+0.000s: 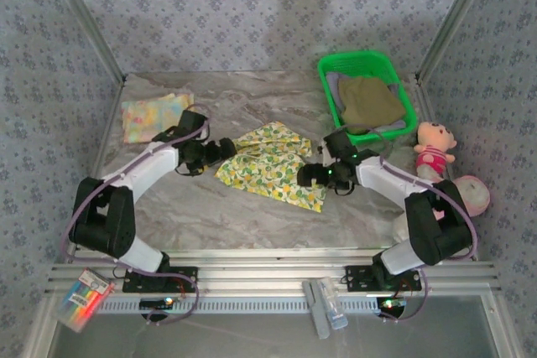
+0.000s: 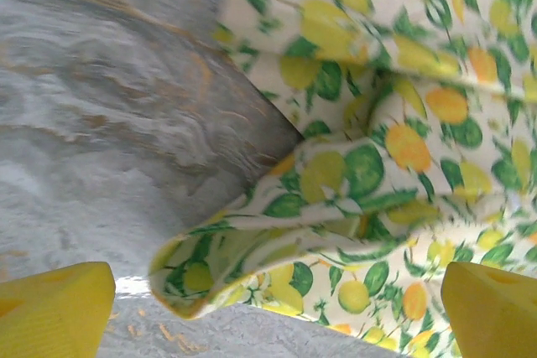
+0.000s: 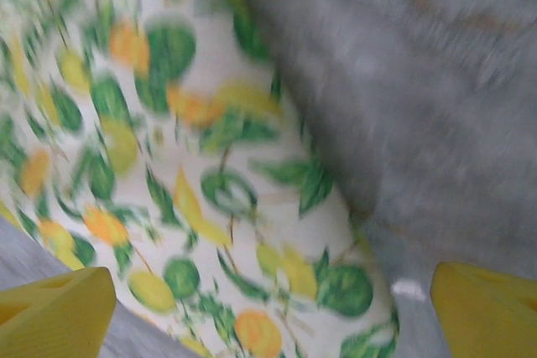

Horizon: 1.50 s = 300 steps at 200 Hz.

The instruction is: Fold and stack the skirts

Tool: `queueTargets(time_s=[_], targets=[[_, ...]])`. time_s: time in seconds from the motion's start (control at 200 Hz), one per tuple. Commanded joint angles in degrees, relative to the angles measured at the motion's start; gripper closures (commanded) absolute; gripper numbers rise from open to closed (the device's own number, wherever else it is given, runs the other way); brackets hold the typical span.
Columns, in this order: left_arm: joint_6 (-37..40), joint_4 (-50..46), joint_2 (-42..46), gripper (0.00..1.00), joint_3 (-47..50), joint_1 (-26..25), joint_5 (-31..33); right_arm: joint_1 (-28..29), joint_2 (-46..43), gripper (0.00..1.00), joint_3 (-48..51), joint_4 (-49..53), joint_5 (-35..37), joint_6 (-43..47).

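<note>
The yellow-green fruit-print skirt (image 1: 268, 165) lies partly folded in the middle of the table. My left gripper (image 1: 225, 150) is at its left edge, open. In the left wrist view a folded corner of the skirt (image 2: 336, 207) lies between the wide-apart yellow fingers (image 2: 54, 312). My right gripper (image 1: 306, 176) is over the skirt's right edge, open. The blurred print (image 3: 210, 165) fills the space ahead of its fingers (image 3: 487, 308), which touch nothing. A pastel floral skirt (image 1: 153, 115) lies folded at the back left. The olive skirt (image 1: 369, 102) and a grey-lavender skirt (image 1: 334, 85) sit in the basket.
The green basket (image 1: 357, 59) stands at the back right. Two pink plush toys (image 1: 435, 147) (image 1: 470, 194) sit along the right edge beside my right arm. Bare marbled table (image 1: 210, 215) lies in front of the skirt. Patterned walls close in the back and sides.
</note>
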<state>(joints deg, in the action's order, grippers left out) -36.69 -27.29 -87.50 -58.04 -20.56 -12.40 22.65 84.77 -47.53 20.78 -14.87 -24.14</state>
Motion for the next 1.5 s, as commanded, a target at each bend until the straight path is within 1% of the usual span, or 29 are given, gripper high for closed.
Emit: queueTargets(time_s=[0.0,0.09,0.17,0.25,0.31,0.355,0.395,0.485,0.525,0.595,0.675,0.725,0.785,0.844,0.909,0.979,1.029,1.044,1.159,1.214,1.259,1.354,1.399,1.454,1.494], targets=[[9.1,-1.5,-0.6,0.0,-0.3,-1.3,2.3,-3.0,1.9,0.01,-1.6,-7.9,-4.2,-3.7],[10.2,0.0,0.2,0.01,2.7,-1.3,2.4,-4.9,3.7,0.01,-3.9,-8.9,-4.4,-1.2],[10.2,1.5,1.3,0.02,5.4,-1.3,2.6,-7.0,6.6,0.01,-7.4,-7.0,-2.8,-0.2],[9.3,2.9,2.5,0.02,7.3,-1.2,2.6,-10.2,10.9,0.02,-11.8,-5.3,-3.7,-6.3],[8.6,4.2,3.4,0.01,8.6,-1.1,2.3,-11.4,14.3,0.03,-14.6,-5.4,-8.2,-12.3],[8.0,5.2,4.1,0.01,9.6,-1.1,2.1,-11.2,16.4,0.03,-16.3,-6.9,-11.3,-16.9],[7.6,5.9,4.7,0.0,10.3,-1.1,2.0,-10.5,17.8,0.03,-17.9,-7.4,-12.5,-20.0],[6.7,6.5,5.3,0.0,11.4,-0.9,2.4,-8.9,20.9,0.03,-20.3,-6.8,-11.9,-23.7],[6.2,6.8,5.3,0.0,12.0,-0.7,2.3,-8.3,22.0,0.03,-23.0,-6.8,-11.1,-24.6],[5.3,7.5,5.2,0.0,12.7,-0.4,1.9,-7.4,23.6,0.04,-23.7,-7.3,-9.5,-25.8],[4.6,8.6,5.1,0.0,13.5,-0.1,1.4,-6.7,25.0,0.05,-24.3,-8.2,-9.1,-27.3],[4.4,9.2,4.9,0.0,13.8,-0.1,1.2,-6.1,25.1,0.06,-24.0,-8.6,-7.4,-26.8],[4.6,9.4,4.3,0.0,13.6,-0.1,0.9,-5.3,24.6,0.1,-23.9,-7.8,-4.5,-23.1],[4.9,9.4,3.4,0.0,13.4,-0.1,0.9,-4.9,23.8,0.2,-23.3,-7.1,-2.7,-19.1],[5.5,9.8,2.3,0.0,12.9,-0.1,0.6,-4.6,23.0,0.28,-22.4,-6.7,-2.1,-15.7],[6.2,10.1,0.6,0.03,12.0,-0.1,0.0,-4.3,22.9,0.32,-22.1,-5.8,-1.3,-12.8],[6.8,10.3,-0.7,0.04,11.3,-0.2,-0.5,-4.0,23.1,0.33,-22.1,-5.0,-0.6,-12.4],[7.0,10.4,-1.2,0.05,11.1,-0.3,-0.5,-4.0,23.2,0.33,-22.2,-4.8,-0.5,-10.5],[8.1,10.9,-4.3,0.13,9.3,-1.2,-0.8,-3.9,24.8,0.36,-22.8,-4.6,-1.4,-8.1],[8.7,11.2,-5.8,0.18,8.2,-1.7,-0.9,-3.6,25.7,0.41,-23.3,-4.8,-2.1,-7.1],[8.9,11.5,-7.1,0.21,7.4,-2.1,-1.2,-3.3,26.6,0.47,-23.8,-4.4,-2.5,-6.4],[8.5,12.5,-9.2,0.43,6.0,-2.7,-1.2,-2.4,26.8,0.58,-24.0,-3.7,-1.4,-5.0],[8.3,13.2,-9.5,0.54,6.0,-2.8,-1.4,-2.3,26.2,0.68,-23.8,-3.9,-1.6,-4.5],[8.3,13.5,-9.1,0.61,6.2,-2.7,-0.4,-2.4,25.0,0.76,-23.2,-4.2,-1.7,-4.1],[8.7,13.4,-8.4,0.67,6.3,-2.7,0.5,-2.6,24.1,0.85,-22.8,-4.3,-1.6,-3.6]])
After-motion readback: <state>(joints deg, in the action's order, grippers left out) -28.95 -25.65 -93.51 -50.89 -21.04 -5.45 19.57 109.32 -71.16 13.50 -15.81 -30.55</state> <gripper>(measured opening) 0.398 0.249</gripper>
